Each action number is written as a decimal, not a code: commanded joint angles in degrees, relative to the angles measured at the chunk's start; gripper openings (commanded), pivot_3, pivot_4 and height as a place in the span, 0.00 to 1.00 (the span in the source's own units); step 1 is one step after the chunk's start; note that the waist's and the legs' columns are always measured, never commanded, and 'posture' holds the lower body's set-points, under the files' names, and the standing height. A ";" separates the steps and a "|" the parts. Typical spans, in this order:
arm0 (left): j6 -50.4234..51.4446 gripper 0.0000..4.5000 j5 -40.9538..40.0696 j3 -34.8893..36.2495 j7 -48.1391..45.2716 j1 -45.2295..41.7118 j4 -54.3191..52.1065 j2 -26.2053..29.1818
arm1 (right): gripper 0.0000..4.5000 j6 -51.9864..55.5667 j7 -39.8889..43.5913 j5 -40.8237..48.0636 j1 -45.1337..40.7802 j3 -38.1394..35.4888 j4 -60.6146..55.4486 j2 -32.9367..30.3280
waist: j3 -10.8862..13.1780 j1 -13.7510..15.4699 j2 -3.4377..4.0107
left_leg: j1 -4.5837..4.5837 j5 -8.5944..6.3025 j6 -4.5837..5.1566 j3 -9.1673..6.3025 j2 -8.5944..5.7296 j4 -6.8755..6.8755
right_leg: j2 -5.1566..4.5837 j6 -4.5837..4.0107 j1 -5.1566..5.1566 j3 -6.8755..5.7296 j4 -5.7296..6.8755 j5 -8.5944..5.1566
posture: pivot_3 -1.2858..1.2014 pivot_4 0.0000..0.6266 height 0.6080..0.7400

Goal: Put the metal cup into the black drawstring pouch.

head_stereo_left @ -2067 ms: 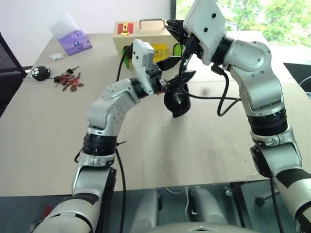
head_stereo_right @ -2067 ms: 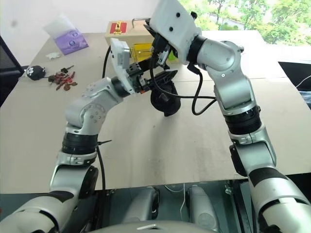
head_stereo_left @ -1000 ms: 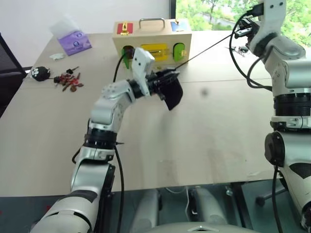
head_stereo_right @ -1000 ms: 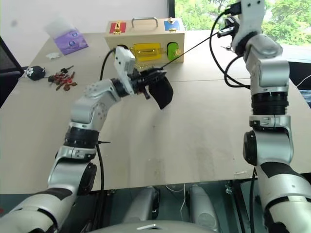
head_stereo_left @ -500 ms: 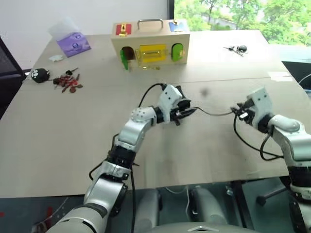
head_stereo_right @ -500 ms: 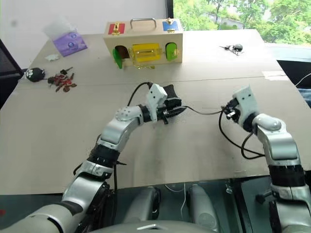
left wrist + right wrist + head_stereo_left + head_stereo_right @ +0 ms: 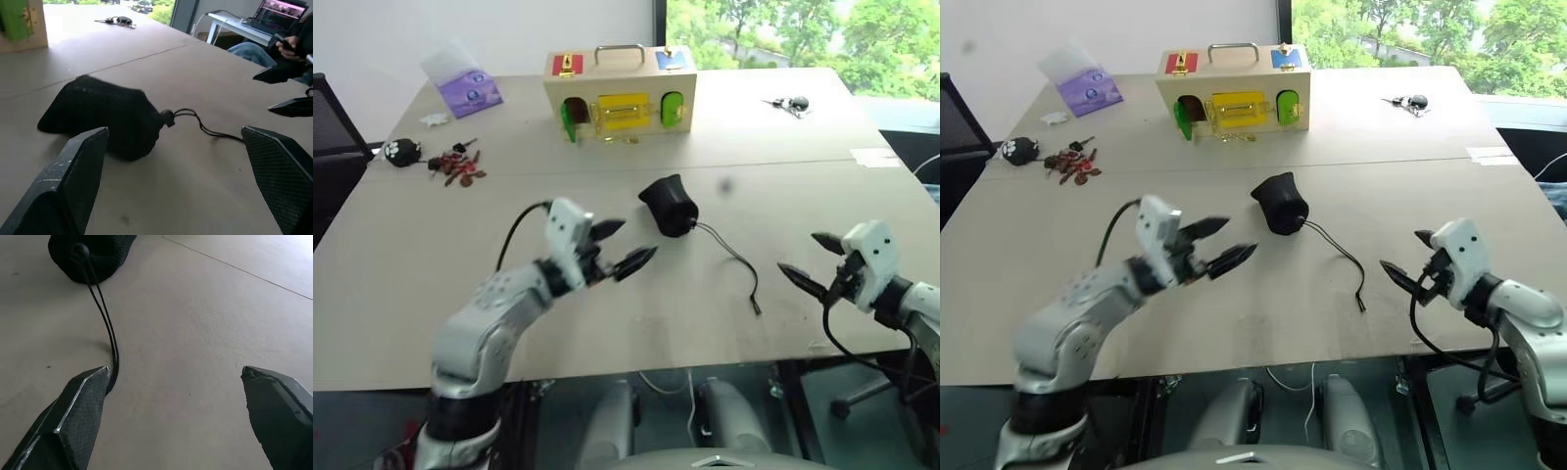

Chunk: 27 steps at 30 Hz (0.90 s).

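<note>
Hands apart, pouch, wooden box

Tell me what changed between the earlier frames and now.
Both grippers let go: the left gripper released the black drawstring pouch, now lying cinched on the table, and the right gripper dropped its cord. Both arms lowered and pulled back. The wooden box and keys stayed put.

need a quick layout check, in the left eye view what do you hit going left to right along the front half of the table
left tool → black drawstring pouch → its cord trailing on the table → right tool
</note>
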 commanded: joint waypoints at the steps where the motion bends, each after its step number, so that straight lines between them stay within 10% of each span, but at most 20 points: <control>1: -0.38 1.00 -4.41 6.67 0.82 5.41 -4.99 0.70 | 0.98 -3.43 -0.17 -0.36 0.85 -1.55 -0.14 -0.15 | 0.00 0.14 0.00 | 0.00 0.00 0.00 0.00 0.02 0.00 | -0.02 0.02 0.00 0.00 0.00 -0.02 | 0.52 0.24 1.00; 27: -2.96 1.00 -17.90 17.32 0.42 15.77 -6.31 6.62 | 0.98 -10.32 0.38 3.30 7.02 -5.41 -0.63 1.89 | -0.02 0.49 -0.03 | 0.02 0.00 0.01 0.08 0.02 -0.03 | -0.05 -0.05 0.06 0.05 -0.19 0.01 | 0.52 0.24 1.00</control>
